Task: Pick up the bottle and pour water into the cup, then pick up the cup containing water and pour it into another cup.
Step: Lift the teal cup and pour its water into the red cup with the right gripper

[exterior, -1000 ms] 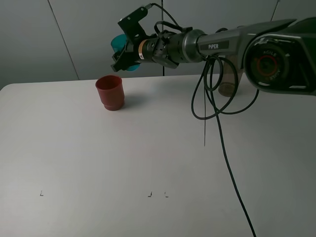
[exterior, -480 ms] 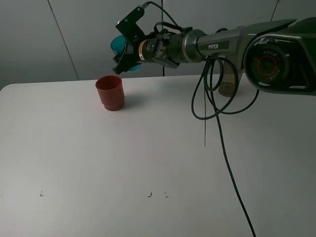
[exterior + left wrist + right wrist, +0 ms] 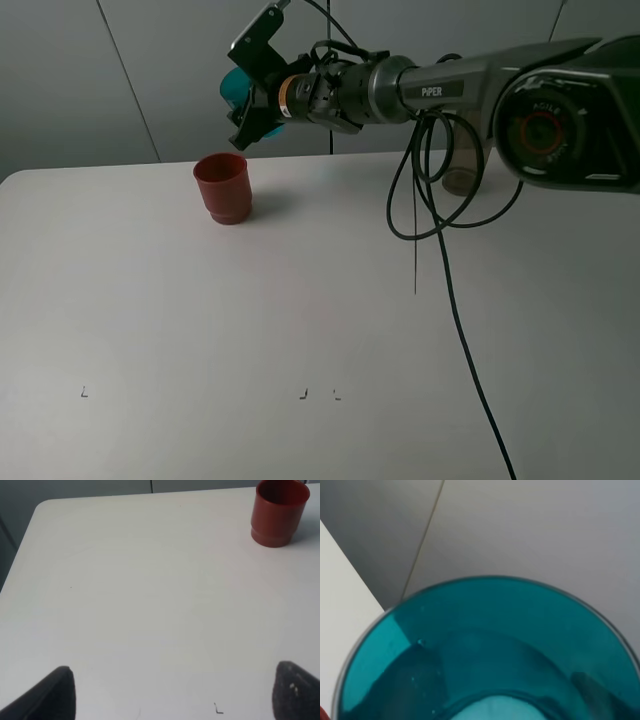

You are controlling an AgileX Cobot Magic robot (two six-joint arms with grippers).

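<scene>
Exterior high view, we count: one teal cup [image 3: 236, 88], clamped in the right gripper [image 3: 250, 95] and held in the air just above the one red cup [image 3: 222, 187], which stands on the table; one bottle [image 3: 462, 170], upright near the far edge, behind looping black cables [image 3: 440, 225]. We log the left gripper [image 3: 175, 695] spread wide, holding nothing. Surface: one white table [image 3: 200, 320]. Room: grey panelled wall [image 3: 100, 70].

- The cup [image 3: 233, 86] is mostly hidden behind the right gripper [image 3: 246, 102]; the right wrist view cuts off its base and sides.
- The bottle [image 3: 462, 168] is partly covered by the arm [image 3: 470, 80] and cables [image 3: 428, 150].
- Only 2 dark tips of the left gripper [image 3: 172, 692] show, cut by the edge.
</scene>
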